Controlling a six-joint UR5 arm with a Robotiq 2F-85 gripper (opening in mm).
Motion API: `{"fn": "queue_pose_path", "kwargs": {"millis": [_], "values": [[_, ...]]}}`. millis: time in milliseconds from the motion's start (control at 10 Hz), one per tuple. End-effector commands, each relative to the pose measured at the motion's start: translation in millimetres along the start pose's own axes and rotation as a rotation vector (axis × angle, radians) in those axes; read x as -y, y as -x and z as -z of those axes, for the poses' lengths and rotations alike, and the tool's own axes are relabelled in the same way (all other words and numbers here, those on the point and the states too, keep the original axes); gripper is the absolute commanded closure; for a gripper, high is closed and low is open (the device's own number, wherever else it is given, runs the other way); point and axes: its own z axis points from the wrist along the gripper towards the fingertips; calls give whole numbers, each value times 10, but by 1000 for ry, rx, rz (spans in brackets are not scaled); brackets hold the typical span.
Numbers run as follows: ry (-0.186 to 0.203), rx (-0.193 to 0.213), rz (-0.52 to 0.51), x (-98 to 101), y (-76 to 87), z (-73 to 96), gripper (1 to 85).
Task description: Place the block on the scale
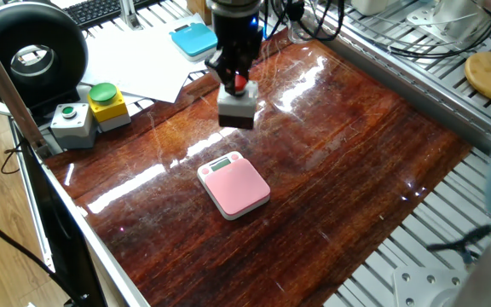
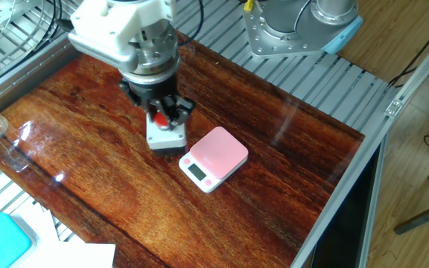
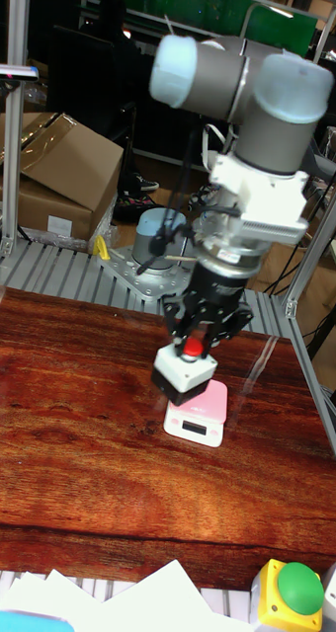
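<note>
The block (image 1: 237, 109) is a small grey box with a black base and a red button on top. My gripper (image 1: 239, 82) is shut on it around the button and holds it well above the wooden table (image 1: 348, 162). The pink scale (image 1: 234, 186) lies flat near the table's middle, its display facing the back edge. In the other fixed view the block (image 2: 166, 135) hangs just left of the scale (image 2: 216, 155), under the gripper (image 2: 163, 119). In the tall fixed view the block (image 3: 183, 374) overlaps the scale (image 3: 200, 416), with the gripper (image 3: 194, 347) above it.
A grey box with a green button (image 1: 72, 122) and a yellow box with a green button (image 1: 106, 104) stand at the left edge. A blue scale (image 1: 194, 38), papers (image 1: 139, 60) and a glass (image 1: 300, 32) lie at the back. The robot base (image 2: 296, 26) stands beyond the table.
</note>
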Motion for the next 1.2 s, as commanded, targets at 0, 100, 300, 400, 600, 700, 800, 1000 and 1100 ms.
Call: {"fn": "queue_pose_path", "kwargs": {"millis": [0, 100, 300, 400, 600, 700, 800, 1000, 1100], "values": [[20, 14, 7, -153, -3, 25, 847], [43, 8, 33, -211, -20, 27, 847], [49, 8, 93, -227, -23, 27, 847], [46, 15, 79, -221, -3, 27, 847], [60, -17, 2, -269, -119, 45, 847], [52, -18, -44, -327, -311, 103, 847], [50, -15, -97, -394, -444, 131, 847], [45, -6, -193, -482, -507, 92, 847], [50, -6, -224, -536, -518, 48, 847]]}}
